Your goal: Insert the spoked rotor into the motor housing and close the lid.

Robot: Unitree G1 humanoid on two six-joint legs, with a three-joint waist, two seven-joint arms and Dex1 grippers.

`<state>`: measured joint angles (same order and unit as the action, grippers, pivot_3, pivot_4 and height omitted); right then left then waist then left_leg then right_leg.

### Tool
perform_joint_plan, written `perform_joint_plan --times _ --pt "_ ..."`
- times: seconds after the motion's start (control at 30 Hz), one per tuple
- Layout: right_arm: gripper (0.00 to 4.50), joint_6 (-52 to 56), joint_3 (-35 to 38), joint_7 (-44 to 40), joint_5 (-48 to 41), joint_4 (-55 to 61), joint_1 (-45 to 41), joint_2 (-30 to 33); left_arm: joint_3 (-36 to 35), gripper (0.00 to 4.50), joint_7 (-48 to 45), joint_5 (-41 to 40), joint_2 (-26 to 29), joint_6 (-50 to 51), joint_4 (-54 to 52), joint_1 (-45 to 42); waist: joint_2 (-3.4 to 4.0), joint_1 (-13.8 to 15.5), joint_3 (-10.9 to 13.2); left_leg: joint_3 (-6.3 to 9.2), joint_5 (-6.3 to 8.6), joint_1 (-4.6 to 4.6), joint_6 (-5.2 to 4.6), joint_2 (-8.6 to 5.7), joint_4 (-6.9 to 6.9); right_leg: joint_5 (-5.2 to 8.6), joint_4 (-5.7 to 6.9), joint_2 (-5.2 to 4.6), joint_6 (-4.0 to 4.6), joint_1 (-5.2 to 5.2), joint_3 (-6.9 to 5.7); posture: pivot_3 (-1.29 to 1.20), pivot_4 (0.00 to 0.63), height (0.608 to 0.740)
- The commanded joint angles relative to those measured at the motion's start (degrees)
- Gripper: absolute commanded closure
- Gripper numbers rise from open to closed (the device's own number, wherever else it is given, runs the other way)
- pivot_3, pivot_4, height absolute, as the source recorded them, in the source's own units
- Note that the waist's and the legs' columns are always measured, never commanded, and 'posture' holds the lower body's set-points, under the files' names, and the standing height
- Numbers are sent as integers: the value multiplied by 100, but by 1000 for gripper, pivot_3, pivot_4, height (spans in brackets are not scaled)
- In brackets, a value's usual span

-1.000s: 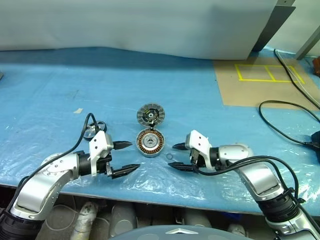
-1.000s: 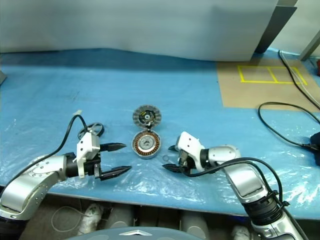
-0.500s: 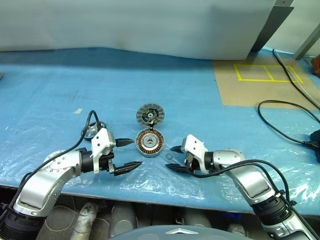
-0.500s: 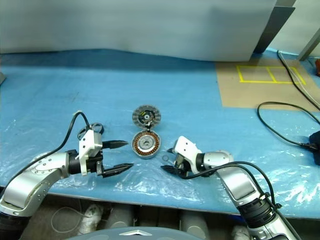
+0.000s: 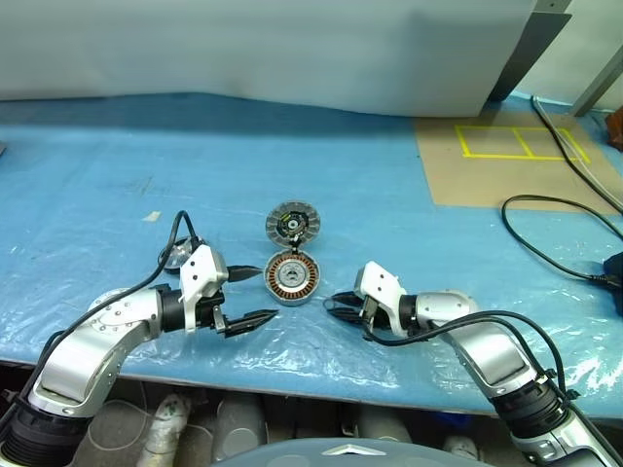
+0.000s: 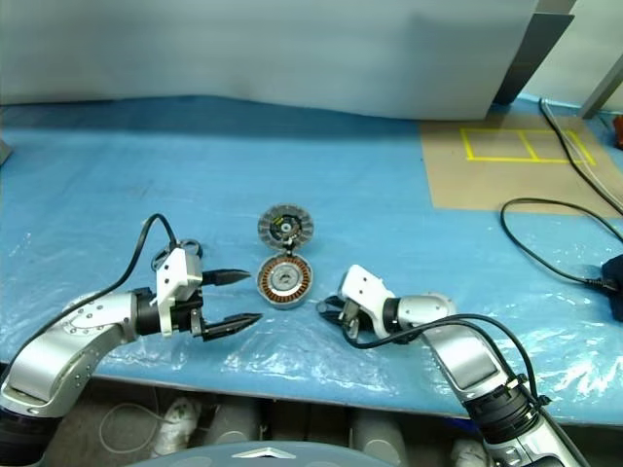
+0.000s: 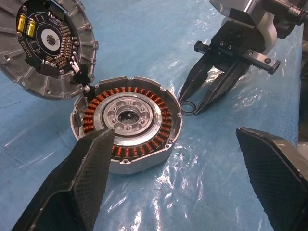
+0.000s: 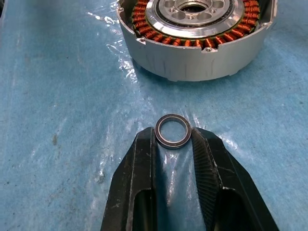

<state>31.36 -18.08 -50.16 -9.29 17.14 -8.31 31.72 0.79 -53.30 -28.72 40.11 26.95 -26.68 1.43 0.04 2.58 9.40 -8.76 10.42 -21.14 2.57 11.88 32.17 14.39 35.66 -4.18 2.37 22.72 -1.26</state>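
Note:
The motor housing (image 5: 292,279), a round silver puck with copper windings around a grey centre, lies face up on the blue table. Just behind it lies the lid (image 5: 292,222), a silver disc with a circuit board showing, joined to the housing by a short wire. A small metal ring (image 8: 159,131) rests on the plastic to the right of the housing, with my right gripper (image 8: 173,135) shut on it from both sides. My left gripper (image 5: 266,294) stands open just left of the housing, empty. A dark round part (image 5: 176,256) sits half hidden behind my left wrist; I cannot tell whether it is the spoked rotor.
Crinkled clear plastic (image 5: 292,345) covers the table's near strip up to its front edge. A tan board with yellow tape squares (image 5: 516,156) lies at the back right. A black cable (image 5: 555,209) loops across the right side.
My right gripper's fingers have drawn together around the small ring. The left gripper has kept its place and stayed open.

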Motion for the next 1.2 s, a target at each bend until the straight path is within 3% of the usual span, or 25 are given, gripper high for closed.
perform_joint_plan --times 0.03,0.3,0.7,1.2 --pt "3839 548 522 -37 -602 618 -193 29 -27 236 39 -101 20 32 -352 45 1 5 1 0 0 -1 0 0 0 0 -1 0 0 1 0 0 150 740" --pt "3839 1228 907 -45 -1273 1103 -825 184 -89 236 -184 -53 118 -73 16 -211 2 14 0 1 -1 2 0 0 0 0 2 1 0 0 -1 0 150 740" --pt "3839 119 -280 -288 -550 -753 -2076 -614 10 236 -407 368 -7 -914 677 -166 2 -4 0 0 -2 -17 3 -1 1 0 2 0 0 16 -2 0 150 740" --pt "3839 -458 -537 -700 -117 -1500 -2198 -764 44 236 -134 340 -85 -677 198 -156 1 9 0 1 -2 -16 3 1 7 -1 8 0 1 14 -3 0 150 740"
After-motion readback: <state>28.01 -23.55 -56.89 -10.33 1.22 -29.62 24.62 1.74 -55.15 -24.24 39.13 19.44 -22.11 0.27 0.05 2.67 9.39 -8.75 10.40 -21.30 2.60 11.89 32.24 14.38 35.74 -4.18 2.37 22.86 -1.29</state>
